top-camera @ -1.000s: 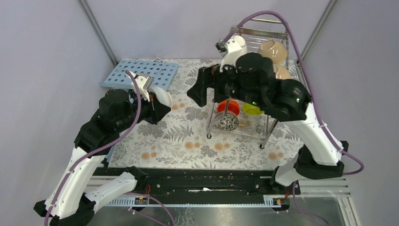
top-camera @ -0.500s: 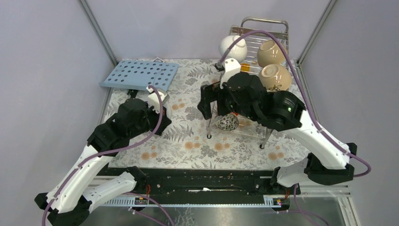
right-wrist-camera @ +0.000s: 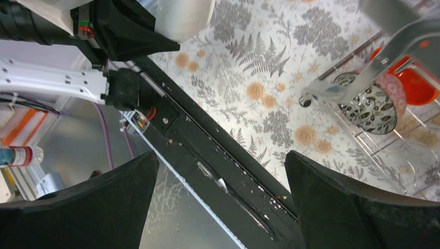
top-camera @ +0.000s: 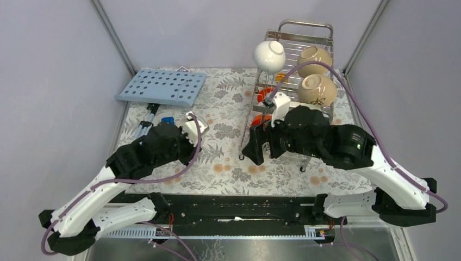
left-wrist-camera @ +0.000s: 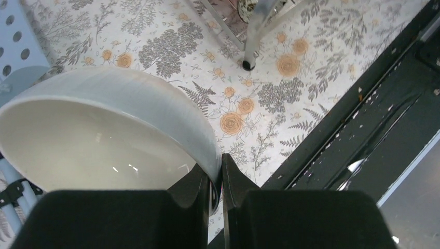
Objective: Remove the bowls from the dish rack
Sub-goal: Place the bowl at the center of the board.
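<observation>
Rim of a white bowl [left-wrist-camera: 104, 129] sits pinched in the left gripper [left-wrist-camera: 221, 162]; the right gripper [right-wrist-camera: 220, 161] gapes wide near the dish rack [top-camera: 293, 46].

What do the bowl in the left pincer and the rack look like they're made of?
The bowl pinched at its rim by the left pincer: probably glazed ceramic, glossy white with sharp light glints inside; hard plastic can't be ruled out. The rack: bright steel wire, likely chromed or stainless, judging by its thin shiny rods.

Looked like a robot lab cell: plain grey walls [top-camera: 49, 81], aluminium posts [top-camera: 113, 36] at 11 and 1 o'clock, mounting rail [top-camera: 234, 209] at 6.
</observation>
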Robot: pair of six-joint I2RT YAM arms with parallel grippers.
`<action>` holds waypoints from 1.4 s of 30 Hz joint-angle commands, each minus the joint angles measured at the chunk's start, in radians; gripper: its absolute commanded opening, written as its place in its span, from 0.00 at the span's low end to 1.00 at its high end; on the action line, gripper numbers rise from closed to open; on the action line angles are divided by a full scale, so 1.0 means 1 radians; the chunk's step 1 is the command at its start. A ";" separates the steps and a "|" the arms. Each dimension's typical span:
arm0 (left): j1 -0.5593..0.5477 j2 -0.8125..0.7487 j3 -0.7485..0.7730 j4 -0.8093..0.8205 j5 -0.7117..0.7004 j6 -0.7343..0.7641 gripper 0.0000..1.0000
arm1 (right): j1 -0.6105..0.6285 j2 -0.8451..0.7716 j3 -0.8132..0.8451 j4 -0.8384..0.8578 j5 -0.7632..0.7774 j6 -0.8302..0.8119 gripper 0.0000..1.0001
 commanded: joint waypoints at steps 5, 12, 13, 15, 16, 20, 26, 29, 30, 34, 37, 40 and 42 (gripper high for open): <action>-0.325 0.075 0.017 0.040 -0.256 0.048 0.00 | 0.039 -0.051 -0.160 0.061 0.019 0.055 1.00; -0.601 0.174 0.018 -0.054 -0.480 0.059 0.00 | 0.053 -0.145 -0.334 0.137 0.049 0.151 1.00; -0.627 0.180 0.018 -0.069 -0.496 0.063 0.00 | 0.054 -0.161 -0.352 0.143 0.055 0.162 1.00; -0.681 0.186 0.012 -0.105 -0.536 0.074 0.00 | 0.055 -0.188 -0.386 0.149 0.069 0.181 1.00; -0.721 0.186 0.004 -0.130 -0.558 0.081 0.00 | 0.054 -0.202 -0.406 0.150 0.073 0.187 1.00; -0.895 0.217 -0.028 -0.231 -0.621 0.081 0.00 | 0.054 -0.228 -0.454 0.155 0.060 0.202 1.00; -1.023 0.293 -0.056 -0.289 -0.585 0.111 0.00 | 0.077 -0.171 -0.446 0.159 0.061 0.197 0.99; -1.069 0.312 -0.085 -0.289 -0.592 0.138 0.00 | 0.128 -0.130 -0.432 0.165 0.107 0.195 0.99; -1.080 0.318 -0.094 -0.287 -0.584 0.146 0.00 | 0.149 -0.117 -0.427 0.165 0.130 0.196 0.98; -1.105 0.344 -0.132 -0.238 -0.548 0.186 0.00 | 0.213 -0.063 -0.419 0.176 0.210 0.214 0.96; -1.120 0.358 -0.169 -0.180 -0.526 0.226 0.00 | 0.248 -0.024 -0.426 0.215 0.231 0.224 0.91; -1.138 0.370 -0.198 -0.146 -0.515 0.253 0.00 | 0.280 0.032 -0.421 0.243 0.252 0.231 0.84; -1.146 0.370 -0.207 -0.128 -0.497 0.266 0.00 | 0.299 0.067 -0.414 0.252 0.253 0.230 0.77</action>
